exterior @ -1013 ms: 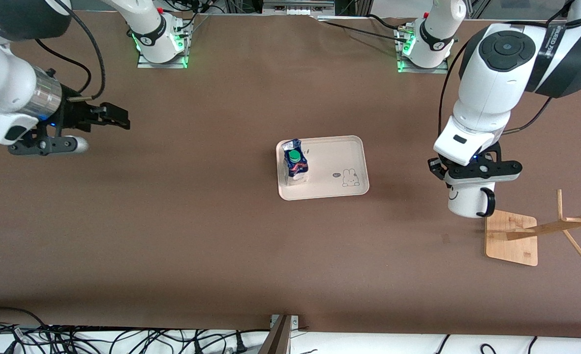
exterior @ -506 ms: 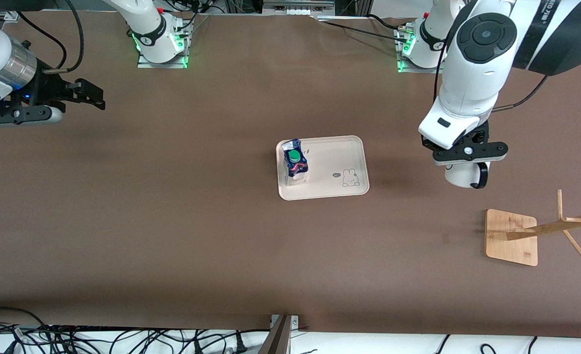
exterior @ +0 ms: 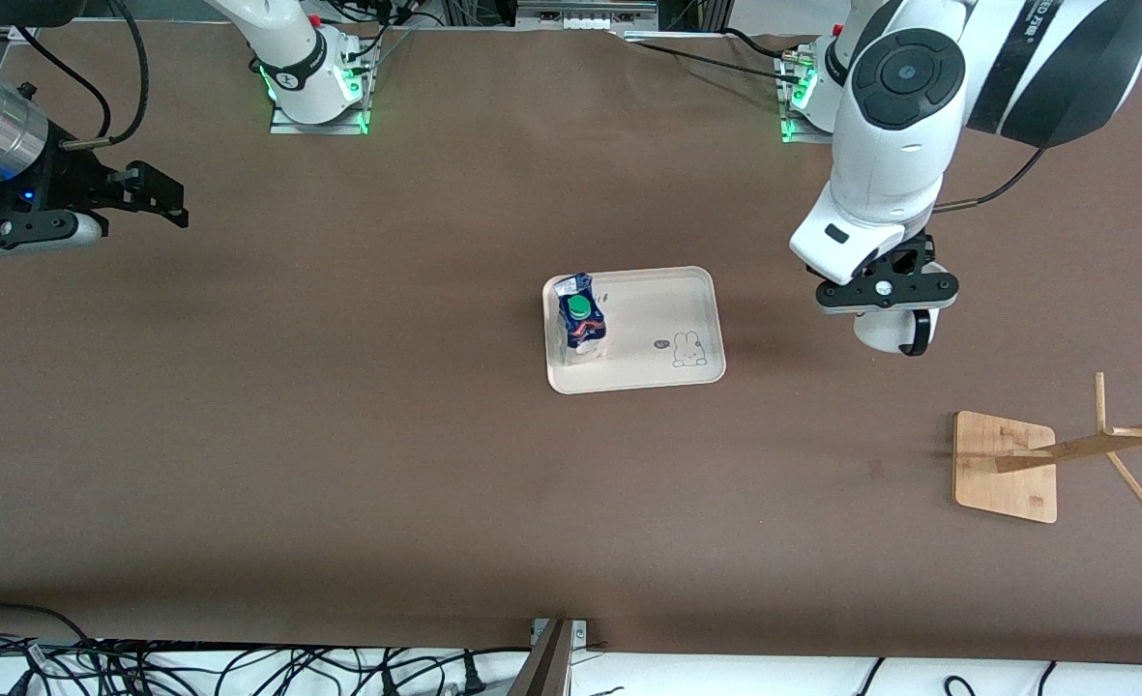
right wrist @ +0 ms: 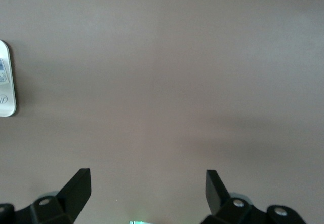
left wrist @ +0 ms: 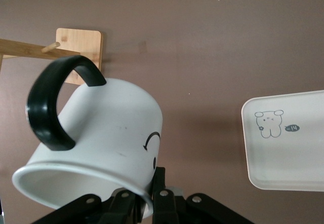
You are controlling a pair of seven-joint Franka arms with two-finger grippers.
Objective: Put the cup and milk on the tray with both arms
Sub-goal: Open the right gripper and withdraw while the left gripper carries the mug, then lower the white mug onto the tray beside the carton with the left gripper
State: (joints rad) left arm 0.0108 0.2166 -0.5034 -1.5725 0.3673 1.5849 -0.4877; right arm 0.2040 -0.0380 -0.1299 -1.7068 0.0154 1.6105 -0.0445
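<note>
The white cup (exterior: 886,333) hangs in the air, its black handle (left wrist: 46,107) and part of the smiley showing in the left wrist view. My left gripper (exterior: 886,293) is shut on the cup's rim (left wrist: 144,191), over bare table between the tray and the bamboo rack. The cream tray (exterior: 672,304) lies mid-table with its bunny drawing (left wrist: 269,124). On the tray's end toward the right arm stands the blue and white milk (exterior: 580,321), green cap up. My right gripper (exterior: 166,196) stands open and empty (right wrist: 148,183) over bare table at the right arm's end.
A bamboo rack base (exterior: 1004,467) with a leaning wooden post (exterior: 1088,445) sits near the left arm's end, nearer the front camera than the cup. Both arm bases (exterior: 317,82) stand along the table's back edge. Cables lie below the front edge.
The left gripper has carried the cup away from the rack base toward the tray. The right arm has drawn back farther toward its own end of the table.
</note>
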